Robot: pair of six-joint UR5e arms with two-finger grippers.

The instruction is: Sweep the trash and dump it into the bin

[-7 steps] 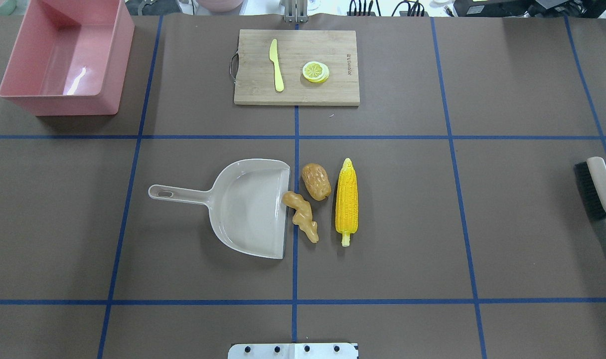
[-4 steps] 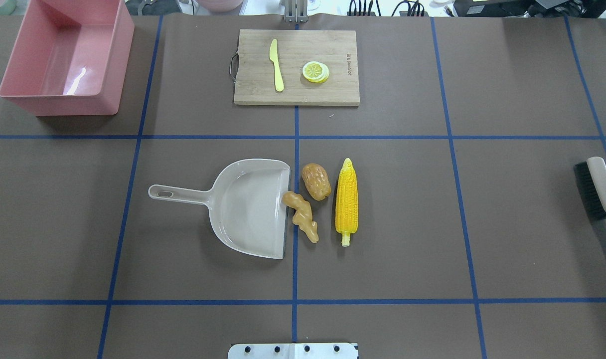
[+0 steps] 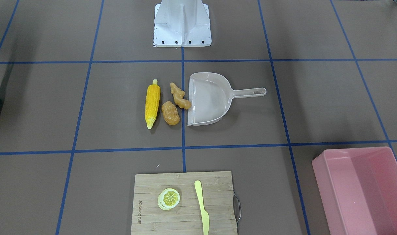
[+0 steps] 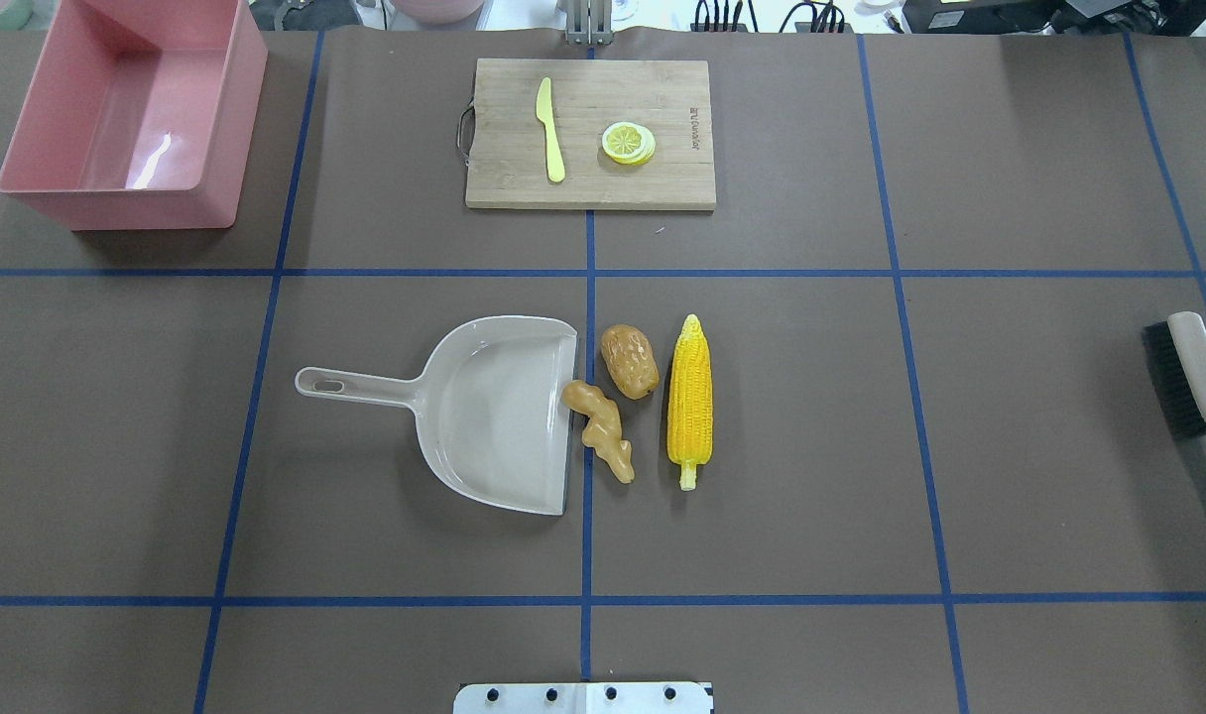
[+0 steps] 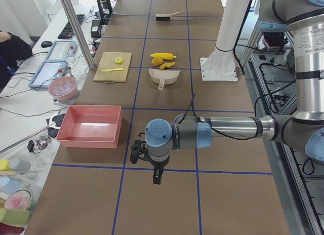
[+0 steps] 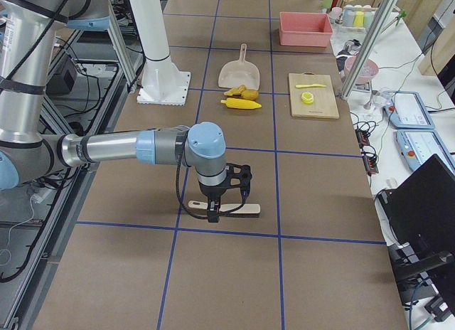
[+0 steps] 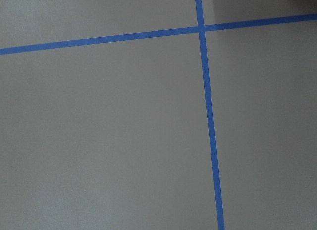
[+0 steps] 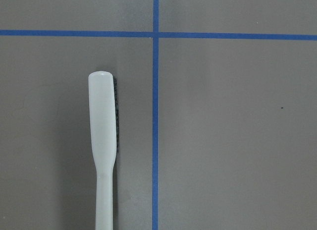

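The corn cob (image 4: 689,402), the ginger root (image 4: 601,428) and the potato-like lump (image 4: 630,361) lie at mid-table beside the open mouth of a beige dustpan (image 4: 494,412); the ginger touches its lip. The pink bin (image 4: 132,114) stands at the far left corner. My right gripper (image 6: 213,215) shows only in the exterior right view, just above a white brush (image 6: 224,208); I cannot tell if it is open or shut. My left gripper (image 5: 156,178) shows only in the exterior left view, over bare table near the bin (image 5: 90,125); I cannot tell its state.
A wooden cutting board (image 4: 590,134) at the far middle carries a pale yellow knife (image 4: 550,129) and a lemon slice (image 4: 628,142). The brush (image 4: 1183,382) lies at the table's right edge; its head and part of its handle (image 8: 104,150) show at the left of the right wrist view. The robot base (image 3: 182,24) stands at the near edge.
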